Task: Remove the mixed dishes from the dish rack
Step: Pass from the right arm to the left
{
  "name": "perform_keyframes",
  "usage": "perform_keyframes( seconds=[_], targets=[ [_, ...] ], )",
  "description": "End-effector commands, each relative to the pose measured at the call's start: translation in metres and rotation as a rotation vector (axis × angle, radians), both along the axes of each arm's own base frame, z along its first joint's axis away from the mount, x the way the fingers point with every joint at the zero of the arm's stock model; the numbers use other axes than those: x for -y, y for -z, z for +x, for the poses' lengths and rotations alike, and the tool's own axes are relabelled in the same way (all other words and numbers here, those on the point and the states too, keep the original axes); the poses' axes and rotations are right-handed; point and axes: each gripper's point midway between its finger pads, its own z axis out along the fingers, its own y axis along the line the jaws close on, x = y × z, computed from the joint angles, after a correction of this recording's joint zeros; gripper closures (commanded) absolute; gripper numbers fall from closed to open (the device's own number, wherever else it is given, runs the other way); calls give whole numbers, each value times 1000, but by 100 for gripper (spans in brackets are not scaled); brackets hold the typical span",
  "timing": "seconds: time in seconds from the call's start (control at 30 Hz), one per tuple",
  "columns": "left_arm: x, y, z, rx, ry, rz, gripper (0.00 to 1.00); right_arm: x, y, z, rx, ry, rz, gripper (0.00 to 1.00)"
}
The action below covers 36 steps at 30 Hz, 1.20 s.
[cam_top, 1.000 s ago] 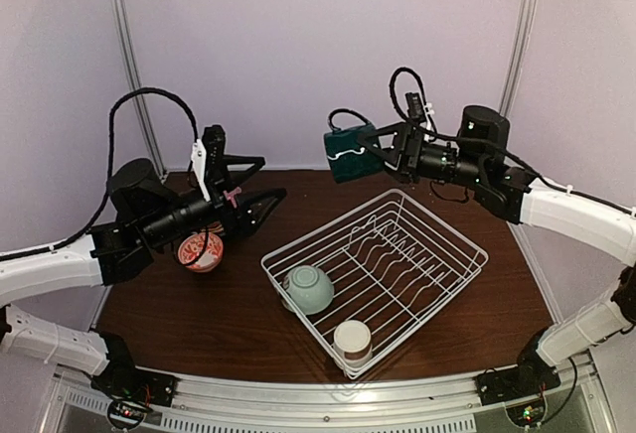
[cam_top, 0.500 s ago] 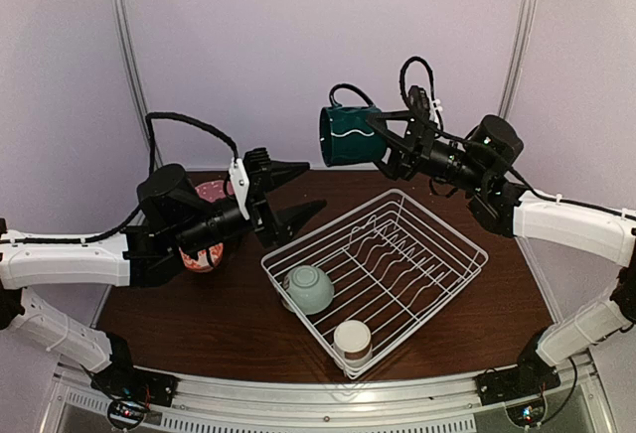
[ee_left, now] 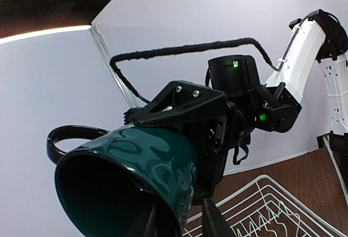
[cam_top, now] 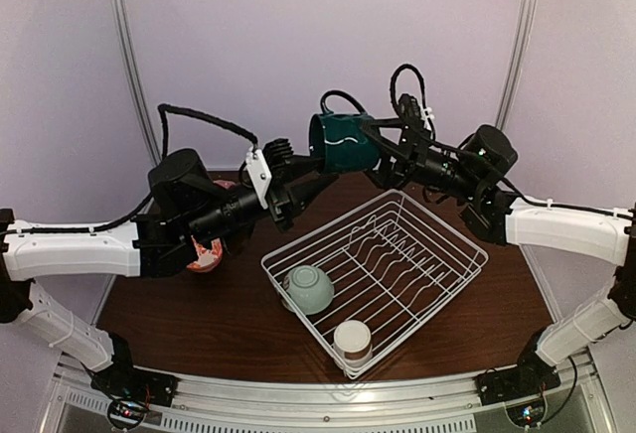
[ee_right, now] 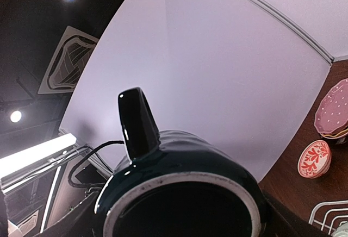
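Note:
A dark green mug [cam_top: 343, 142] hangs in the air behind the dish rack [cam_top: 452, 254], lying on its side with its mouth to the left. My right gripper [cam_top: 380, 151] is shut on its base end, and in the right wrist view the mug [ee_right: 185, 155] fills the space between the jaws. My left gripper [cam_top: 310, 177] meets the mug's mouth. In the left wrist view one finger sits inside the mug [ee_left: 136, 161] and the other outside, close on the wall. A pale green bowl [cam_top: 308, 289] and a white-and-brown cup [cam_top: 352, 342] sit in the rack.
A red-and-white patterned bowl [ee_right: 314, 158] and stacked pink plates [ee_right: 333, 109] stand on the brown table's left side, partly hidden behind my left arm in the top view. Purple walls and metal posts close in the back.
My left arm has risen and swung right to the mug, and its jaws have narrowed onto the rim. My right arm has carried the mug left.

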Motion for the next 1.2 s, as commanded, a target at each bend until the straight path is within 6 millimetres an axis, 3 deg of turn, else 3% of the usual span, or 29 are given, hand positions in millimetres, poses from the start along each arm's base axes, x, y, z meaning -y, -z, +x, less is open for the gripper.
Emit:
perform_keyframes(
  seconds=[0.0,0.13,0.33,0.43,0.53,0.6,0.83,1.0,1.17],
  targets=[
    [3,-17,1,18,-3,-27,76,4,-21,-12,50,-37,112,52],
    [8,-18,8,-46,-10,-27,86,3,-20,-15,37,-70,145,53],
    [20,-8,19,-135,-27,39,88,3,-20,-16,63,-46,118,54],
    [21,-7,17,-151,-12,39,100,3,-20,-16,69,-39,106,53],
    [20,-13,13,-167,13,19,100,3,-17,-16,68,-39,101,51],
    [18,-17,10,-175,27,8,100,3,-14,-16,67,-40,99,45],
    [2,-25,16,-229,-39,-22,100,4,0,-1,35,10,45,2],
    [-9,-33,22,-256,-78,-35,100,11,33,26,-41,114,-83,0],
    [-18,-30,35,-307,-102,-26,100,36,48,49,-92,209,-114,0]
  ],
)
